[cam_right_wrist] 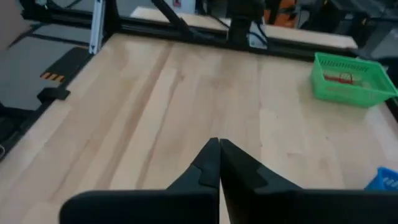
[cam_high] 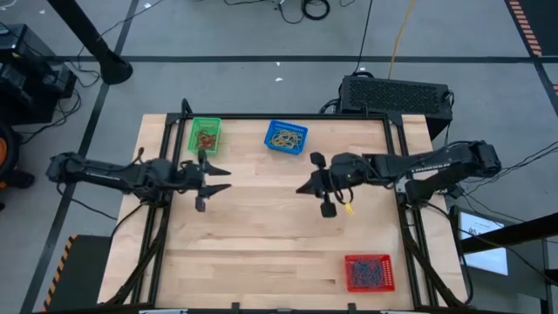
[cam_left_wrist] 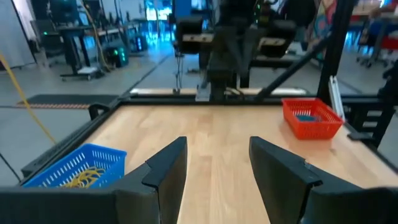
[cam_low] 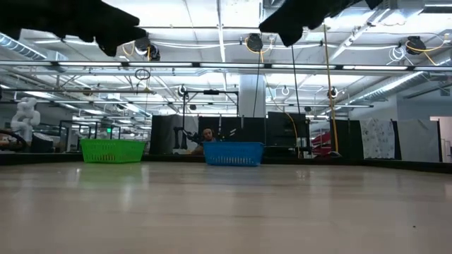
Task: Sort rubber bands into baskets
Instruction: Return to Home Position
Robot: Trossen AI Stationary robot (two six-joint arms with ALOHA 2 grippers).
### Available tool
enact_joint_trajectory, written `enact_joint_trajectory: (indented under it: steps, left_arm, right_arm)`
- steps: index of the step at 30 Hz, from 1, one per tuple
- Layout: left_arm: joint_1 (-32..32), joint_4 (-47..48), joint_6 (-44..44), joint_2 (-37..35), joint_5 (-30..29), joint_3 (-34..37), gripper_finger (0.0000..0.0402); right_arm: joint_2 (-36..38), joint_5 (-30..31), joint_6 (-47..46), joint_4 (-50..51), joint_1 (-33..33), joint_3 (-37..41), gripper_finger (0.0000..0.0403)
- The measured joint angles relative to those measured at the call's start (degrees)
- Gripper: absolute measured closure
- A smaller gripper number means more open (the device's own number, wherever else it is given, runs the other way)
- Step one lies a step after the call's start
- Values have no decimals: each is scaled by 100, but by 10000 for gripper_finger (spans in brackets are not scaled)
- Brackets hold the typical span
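Observation:
Three baskets stand on the wooden table. The green basket (cam_high: 205, 135) at the far left holds red rubber bands (cam_right_wrist: 341, 78). In the blue basket (cam_high: 286, 137) at the far middle lie yellow rubber bands (cam_left_wrist: 84, 179). The red basket (cam_high: 369, 271) at the near right holds dark blue rubber bands (cam_left_wrist: 305, 116). My left gripper (cam_left_wrist: 217, 143) hovers open above the table's left side (cam_high: 222, 178), with nothing between its fingers. My right gripper (cam_right_wrist: 217, 144) hovers shut over the table's middle right (cam_high: 302, 187), and I see nothing between its fingers.
A black vented box (cam_high: 397, 94) sits past the table's far right corner. Black frame rails (cam_high: 166, 148) run along the table's edges. A small yellow thing (cam_high: 348, 208) shows under my right wrist; what it is cannot be told. Bare wood (cam_high: 261, 235) spreads across the middle and near left.

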State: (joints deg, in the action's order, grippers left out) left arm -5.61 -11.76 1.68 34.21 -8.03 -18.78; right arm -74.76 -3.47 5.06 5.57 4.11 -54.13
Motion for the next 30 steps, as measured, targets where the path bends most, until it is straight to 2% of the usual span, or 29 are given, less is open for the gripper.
enact_joint_trajectory:
  steps: [5,8,13,16,22,26,30]
  left_arm:
    - [0,10,-141,-708,2,358,220]
    - [0,-35,-322,-1129,-55,693,220]
    - [4,-726,-429,-1576,-224,1255,220]
    - [8,-1039,-430,-1670,-440,1539,220]
    - [185,-1216,-684,-1689,-476,1833,220]
    - [310,-1081,-765,-1691,-457,1835,220]
    - [475,-724,-1002,-1708,-444,1835,220]
  right_arm:
    - [191,-129,149,-10,-364,305,401]
    - [504,-137,92,-749,-548,1016,400]
    - [1221,-138,-340,-2203,-773,2337,400]
    - [1559,-137,-609,-2824,-833,2985,400]
    - [2146,-91,-890,-3621,-842,4021,400]
    - [2486,-54,-1124,-4188,-933,4638,400]
    - [2826,190,-1329,-4295,-981,5178,400]
